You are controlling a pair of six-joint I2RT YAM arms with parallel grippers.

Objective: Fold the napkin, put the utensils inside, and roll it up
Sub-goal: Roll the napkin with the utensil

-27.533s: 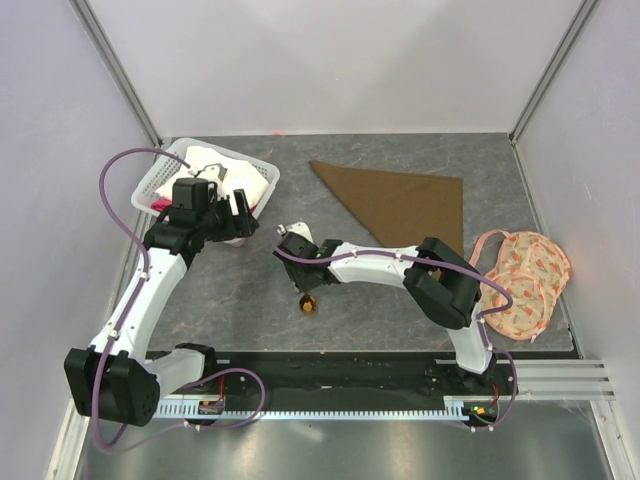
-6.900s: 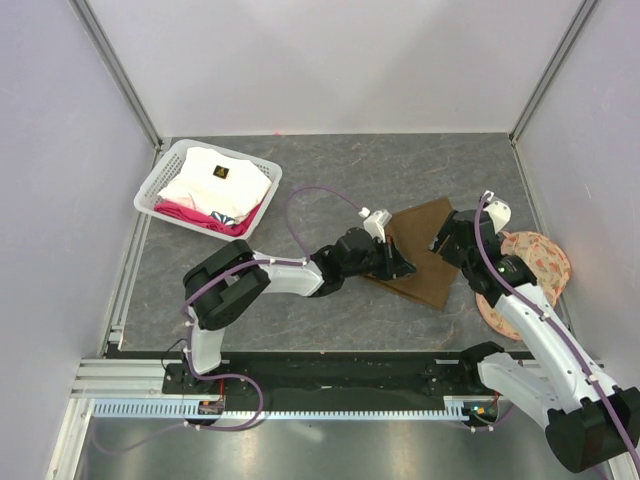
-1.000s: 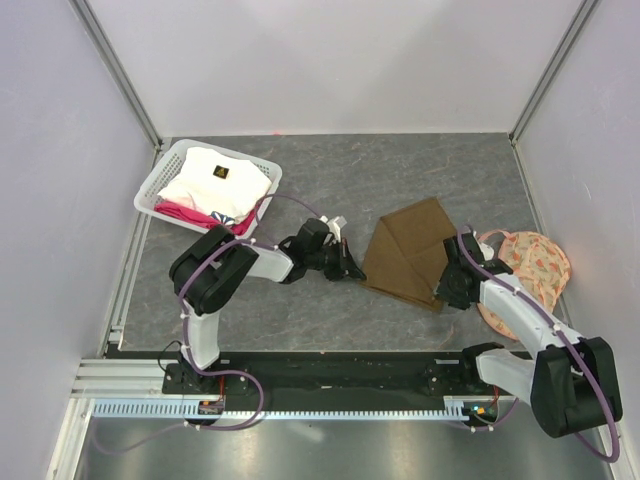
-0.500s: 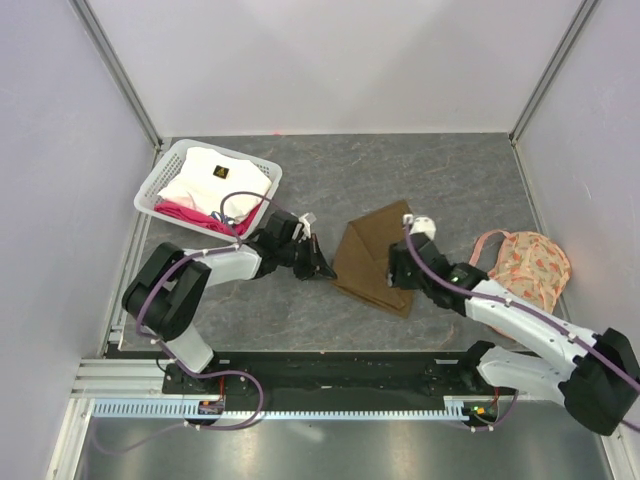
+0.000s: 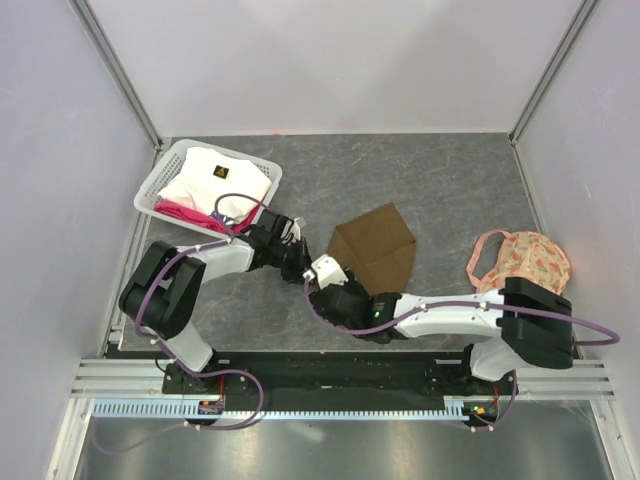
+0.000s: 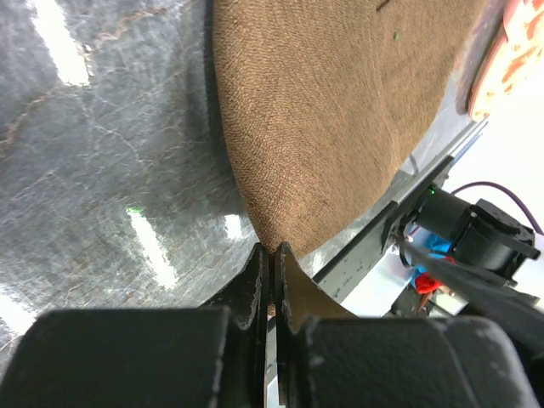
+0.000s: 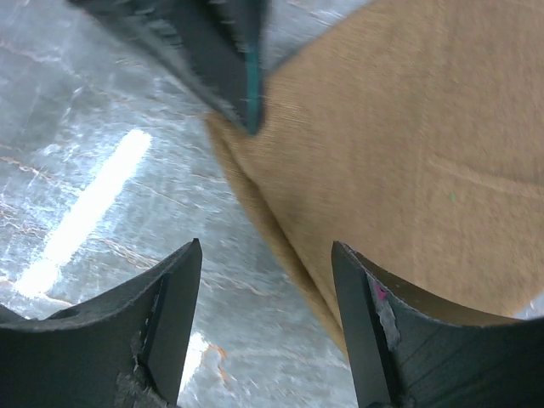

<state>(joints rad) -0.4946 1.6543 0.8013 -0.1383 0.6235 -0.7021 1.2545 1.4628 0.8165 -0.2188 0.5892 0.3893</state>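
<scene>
The olive-brown napkin [image 5: 375,247] lies folded into a small square near the table's middle. My left gripper [image 5: 303,270] is at its left corner. In the left wrist view the napkin [image 6: 323,110] narrows to a point that runs into the shut left gripper [image 6: 271,251], and a brown sliver shows between the jaws. My right gripper [image 5: 322,275] hovers just in front of that same corner. It stands open [image 7: 266,246] over the napkin's edge [image 7: 408,144] with nothing between its fingers. One of the left gripper's fingers [image 7: 225,59] shows at the top of the right wrist view. The utensils are out of view.
A white basket [image 5: 160,180] holding a white cloth [image 5: 215,180] and pink fabric stands at the back left. A peach floral fabric piece [image 5: 520,265] lies at the right. The arms' black base rail [image 5: 330,370] runs along the near edge.
The napkin has slid left and become a smaller square. The right gripper swept left across it and opened. The left gripper drew back to the left, still shut.
</scene>
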